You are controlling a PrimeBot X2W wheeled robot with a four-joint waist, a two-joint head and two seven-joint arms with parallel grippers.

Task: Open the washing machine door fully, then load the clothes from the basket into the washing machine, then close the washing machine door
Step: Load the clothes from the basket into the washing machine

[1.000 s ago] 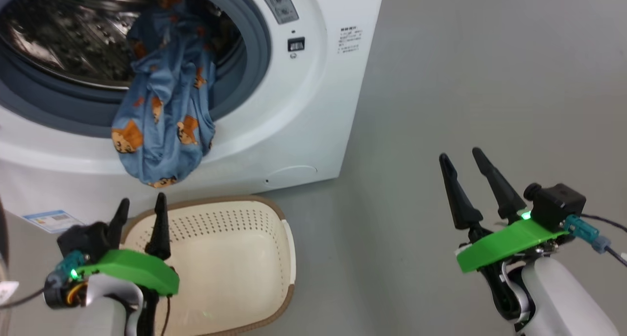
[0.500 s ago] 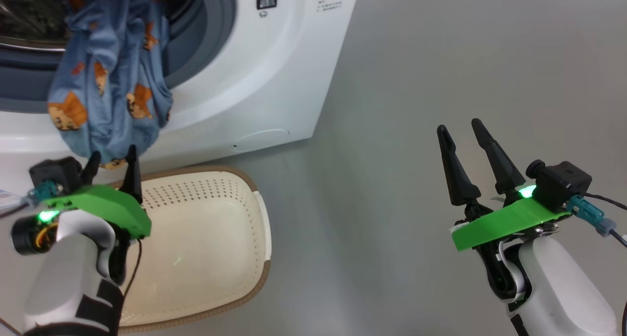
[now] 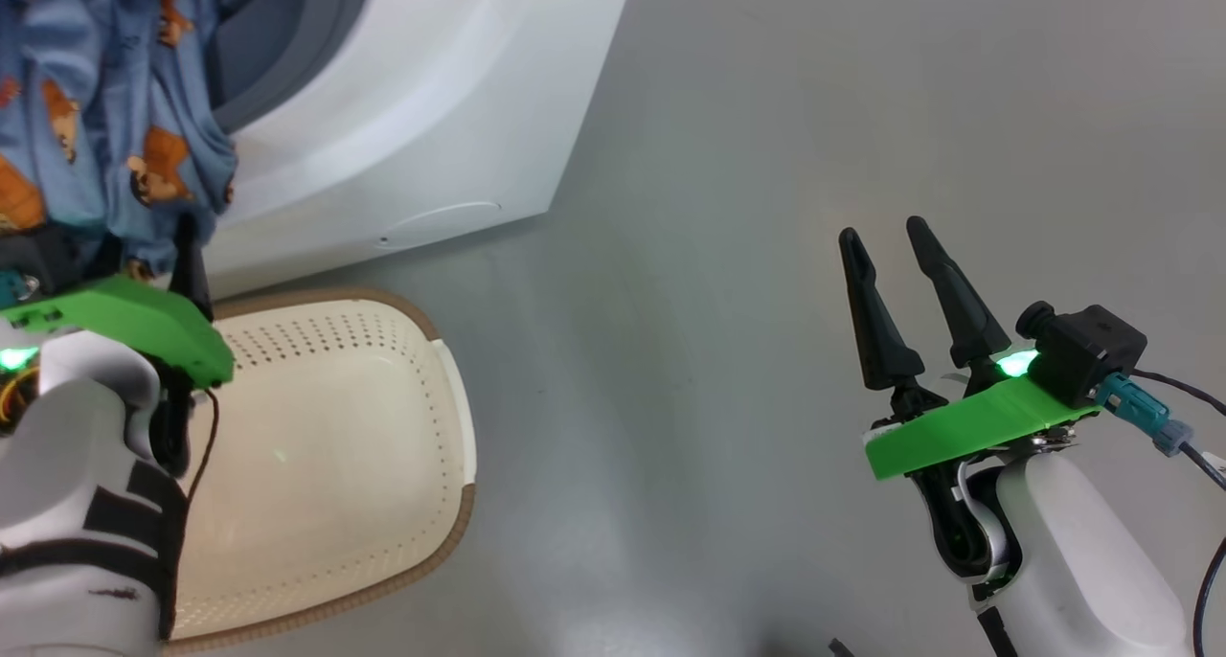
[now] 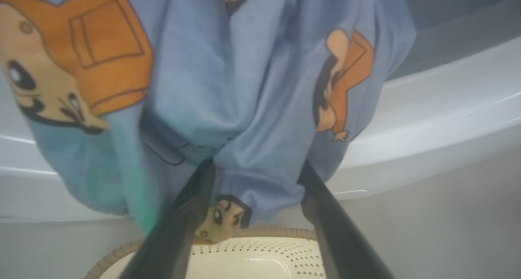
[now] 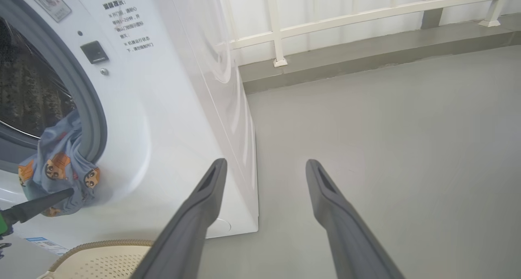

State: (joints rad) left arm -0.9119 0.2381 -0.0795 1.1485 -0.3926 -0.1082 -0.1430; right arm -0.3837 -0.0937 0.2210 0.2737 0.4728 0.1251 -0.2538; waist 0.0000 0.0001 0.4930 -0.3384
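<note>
Item: clothes (image 4: 252, 88), draped out of the washing machine (image 4: 427, 120) mouth, lowest fold between the spread fingers of the left hand (image 4: 257, 165), basket (image 4: 264, 231) just below. Second item: right hand (image 3: 883, 231), fingers apart, idle, well away. Advice: pinch a thick bunch, lift it over the mouth's edge, push deep so nothing trails.

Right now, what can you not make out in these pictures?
Drum contents: right wrist view, dark, cut by the left edge.
Printed notice on the washing machine: right wrist view, too small to read.
Basket left side: head view, behind the left forearm.
</note>
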